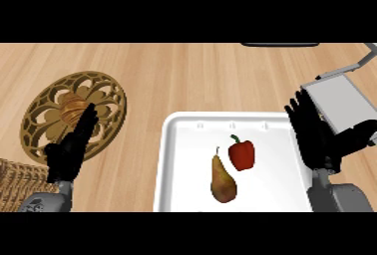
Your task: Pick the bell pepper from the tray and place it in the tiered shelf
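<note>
Bell pepper (242,154) is sitting on the white tray (184,164), red with a green stem pointing up and away from me, just slightly right of the tray's middle. Right next to it, on its left and a bit nearer to me, there's a brownish pear (222,180) lying lengthwise; from my feed the two look just about touching, but I can't say for sure.

My right hand (315,137) is over the tray's right edge, just to the right of the pepper and clear of it. Fingers are straight and spread, pointing away from me, thumb sticking out to the right, and it's got nothing in it. So the pepper is off to the hand's left, about level with the palm.

Behind that hand there's a grey metal shelf (340,99) angled toward the top right corner.

Left hand (70,147) is way over on the other side, fingers straight and empty too, hovering over the edge of a round ornate gold trivet-looking thing (70,94). A wicker basket (18,182) pokes in at the bottom left corner. Everything sits on a wood counter (191,74).
</note>
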You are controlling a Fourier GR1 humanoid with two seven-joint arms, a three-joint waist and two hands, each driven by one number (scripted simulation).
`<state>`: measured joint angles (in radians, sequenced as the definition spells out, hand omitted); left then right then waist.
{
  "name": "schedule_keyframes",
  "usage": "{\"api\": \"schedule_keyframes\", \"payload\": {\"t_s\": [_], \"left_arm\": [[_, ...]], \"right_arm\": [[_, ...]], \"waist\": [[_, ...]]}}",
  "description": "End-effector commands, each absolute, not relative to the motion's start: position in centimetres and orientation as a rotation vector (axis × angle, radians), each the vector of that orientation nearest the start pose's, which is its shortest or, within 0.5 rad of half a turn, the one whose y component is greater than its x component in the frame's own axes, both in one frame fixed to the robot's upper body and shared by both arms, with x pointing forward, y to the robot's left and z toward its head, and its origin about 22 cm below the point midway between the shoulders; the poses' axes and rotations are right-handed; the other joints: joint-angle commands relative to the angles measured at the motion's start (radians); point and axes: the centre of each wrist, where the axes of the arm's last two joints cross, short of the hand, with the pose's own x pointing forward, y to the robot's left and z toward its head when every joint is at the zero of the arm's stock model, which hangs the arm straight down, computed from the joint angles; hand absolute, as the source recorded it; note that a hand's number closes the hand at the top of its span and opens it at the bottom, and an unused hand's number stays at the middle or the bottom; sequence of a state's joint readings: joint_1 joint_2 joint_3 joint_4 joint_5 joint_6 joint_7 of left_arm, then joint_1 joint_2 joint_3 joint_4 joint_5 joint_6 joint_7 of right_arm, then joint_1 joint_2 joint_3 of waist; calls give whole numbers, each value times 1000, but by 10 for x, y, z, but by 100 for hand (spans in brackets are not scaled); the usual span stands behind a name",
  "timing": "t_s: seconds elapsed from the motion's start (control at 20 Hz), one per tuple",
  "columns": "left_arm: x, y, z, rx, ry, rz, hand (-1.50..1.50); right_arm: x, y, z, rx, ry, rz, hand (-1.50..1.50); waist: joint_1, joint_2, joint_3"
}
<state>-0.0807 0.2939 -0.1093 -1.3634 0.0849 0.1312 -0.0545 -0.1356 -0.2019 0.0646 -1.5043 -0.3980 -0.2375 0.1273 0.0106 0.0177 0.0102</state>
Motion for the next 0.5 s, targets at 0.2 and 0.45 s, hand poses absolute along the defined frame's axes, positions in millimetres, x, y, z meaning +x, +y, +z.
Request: {"api": "schedule_keyframes", "payload": {"t_s": [0.2,0.45], "left_arm": [[254,324,-2,303,-1404,-123,0],[247,330,-10,273,-1356,-66,0]], "right_arm": [[305,-180,73,-281,-1818,49,150],[292,-247,14,-974,-1657,-15,150]], "waist": [[42,-23,-15],[-2,-21,-25]]}}
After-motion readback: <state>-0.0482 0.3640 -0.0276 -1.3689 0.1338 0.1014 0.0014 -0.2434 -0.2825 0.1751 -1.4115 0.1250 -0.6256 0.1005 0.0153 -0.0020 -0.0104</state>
